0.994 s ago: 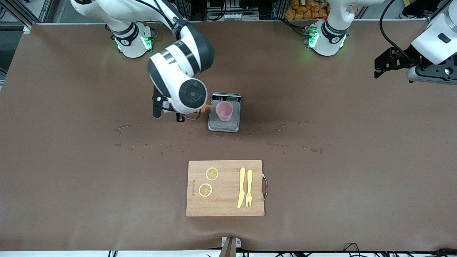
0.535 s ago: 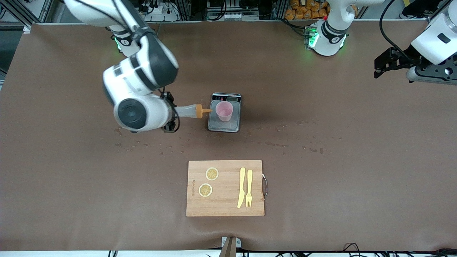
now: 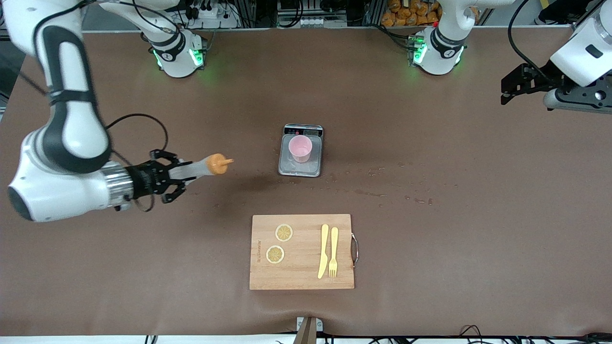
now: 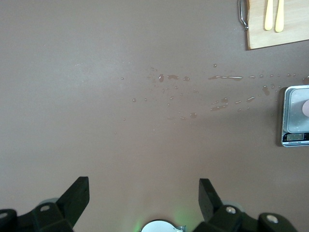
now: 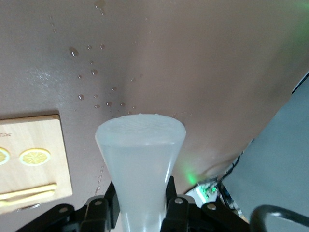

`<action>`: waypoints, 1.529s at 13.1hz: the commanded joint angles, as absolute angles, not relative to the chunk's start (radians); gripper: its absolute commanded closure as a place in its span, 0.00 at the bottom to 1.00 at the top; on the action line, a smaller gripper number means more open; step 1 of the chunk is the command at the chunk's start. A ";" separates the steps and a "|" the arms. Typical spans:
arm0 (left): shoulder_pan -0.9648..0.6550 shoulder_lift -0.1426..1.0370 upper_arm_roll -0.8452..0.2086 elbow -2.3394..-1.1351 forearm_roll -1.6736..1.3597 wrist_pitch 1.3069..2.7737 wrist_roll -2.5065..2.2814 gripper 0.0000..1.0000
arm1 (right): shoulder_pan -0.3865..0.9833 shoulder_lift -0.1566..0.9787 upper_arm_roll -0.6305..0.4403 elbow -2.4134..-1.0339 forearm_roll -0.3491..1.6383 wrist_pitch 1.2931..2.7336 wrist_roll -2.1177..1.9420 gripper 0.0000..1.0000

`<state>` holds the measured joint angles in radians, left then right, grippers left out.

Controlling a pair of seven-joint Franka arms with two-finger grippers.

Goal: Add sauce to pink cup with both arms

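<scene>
While right jaws grip one sauce bottle (image 3: pixel 198 168) | one pink cup (image 3: pixel 300 148)

Sauce bottle (image 3: pixel 198 168): translucent whitish, orange nozzle cap, held tilted in the air over bare table toward the right arm's end, nozzle pointing up and toward the cup. Pink cup (image 3: pixel 300 148): pale pink, upright, open-topped, standing on a small scale (image 3: pixel 300 167).
</scene>
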<state>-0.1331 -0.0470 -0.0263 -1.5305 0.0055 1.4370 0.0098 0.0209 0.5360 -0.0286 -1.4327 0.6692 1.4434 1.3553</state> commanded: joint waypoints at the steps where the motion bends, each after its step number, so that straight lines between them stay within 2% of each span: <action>1: -0.126 -0.055 -0.034 -1.532 0.025 1.428 0.029 0.00 | -0.121 0.554 -0.006 -1.517 0.805 1.407 1.177 1.00; 6: -0.127 -0.055 -0.034 -1.532 0.025 1.428 0.029 0.00 | -0.319 0.730 -0.008 -1.520 0.911 1.253 0.909 1.00; 11: -0.127 -0.054 -0.034 -1.534 0.023 1.428 0.029 0.00 | -0.419 0.865 -0.008 -1.522 0.911 1.212 0.717 1.00; 20: -0.127 -0.054 -0.034 -1.534 0.020 1.428 0.028 0.00 | -0.471 0.940 -0.011 -1.520 0.884 1.215 0.575 1.00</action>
<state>-0.1324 -0.0470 -0.0274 -1.5331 0.0055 1.4370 0.0098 -0.4387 0.9336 -0.0292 -1.5332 0.8816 1.2414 0.5925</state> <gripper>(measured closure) 0.000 0.604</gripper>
